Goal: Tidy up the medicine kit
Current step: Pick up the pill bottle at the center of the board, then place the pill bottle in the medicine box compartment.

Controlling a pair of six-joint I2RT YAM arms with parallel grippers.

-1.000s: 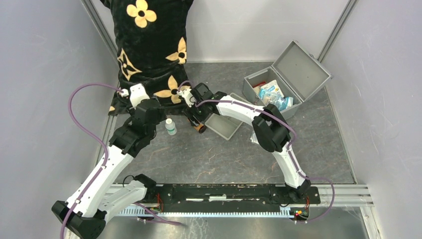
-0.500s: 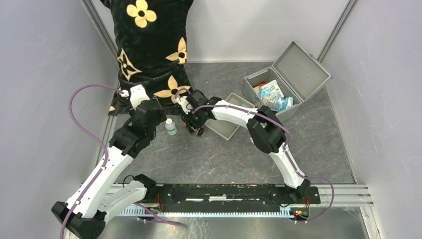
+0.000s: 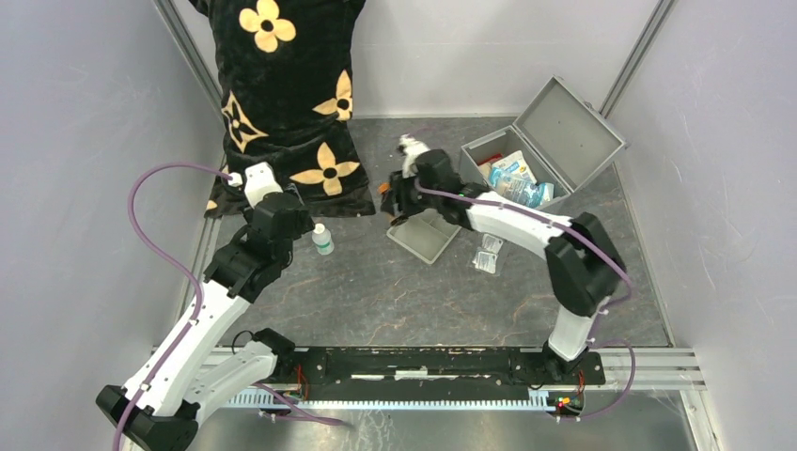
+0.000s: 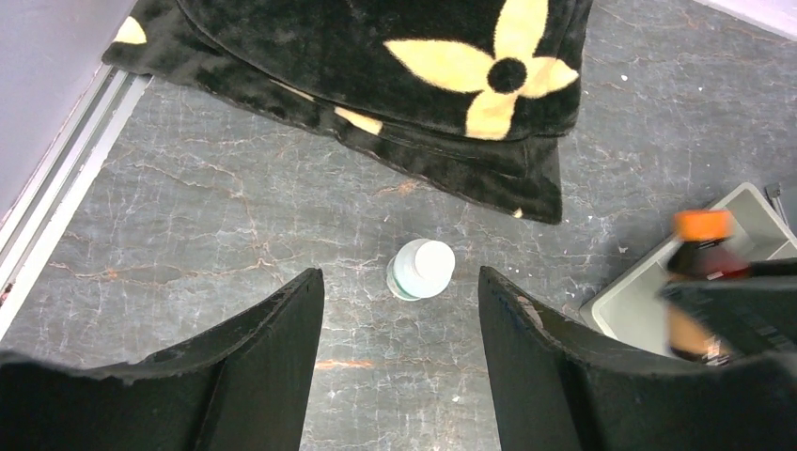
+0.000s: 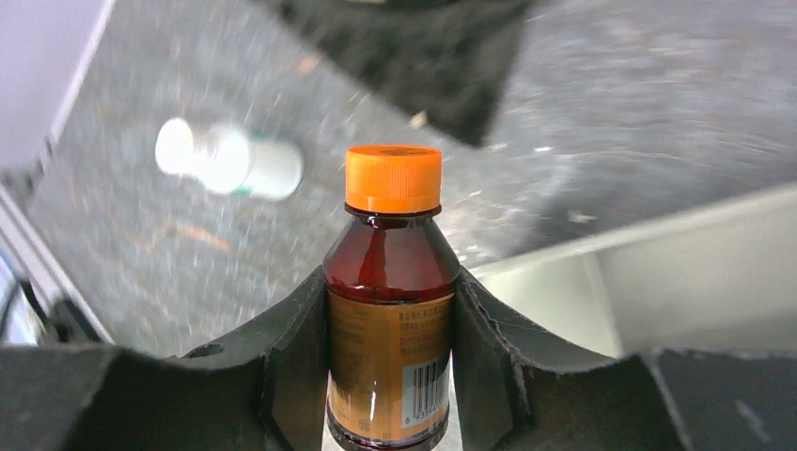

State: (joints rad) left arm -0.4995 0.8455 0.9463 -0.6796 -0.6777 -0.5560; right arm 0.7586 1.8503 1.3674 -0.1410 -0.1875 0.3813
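Right wrist view first: the right claw (image 3: 393, 199) is clamped on a brown bottle (image 5: 390, 301) with an orange cap, one finger pressed to each side of its label, the bottle standing upright between them. Overhead, that claw hangs over the left, far edge of the shallow grey tray (image 3: 425, 241), and the bottle is off the tabletop (image 3: 395, 291).

And the medicine kit (image 3: 569, 122)? It sits just beyond the tray's right, far corner, lid thrown open and leaning back away from the tray. Blue-and-white packets show in its open box. So the kit lies on the far side of the tray from the loaded claw, off to that claw's right, near but clearly apart from it.

Over to the left of the tray: the left claw (image 4: 399, 282) hovers with its jaws spread wide and nothing in them. Straight below, seen between its two fingers, a small white bottle (image 4: 420, 268) stands upright on the tabletop, well left of the tray.

A black cushion with yellow flowers (image 3: 282, 94) lies beyond that bottle, also left of the tray. Two small sachets (image 3: 487, 252) lie flat just right of the tray's near side.
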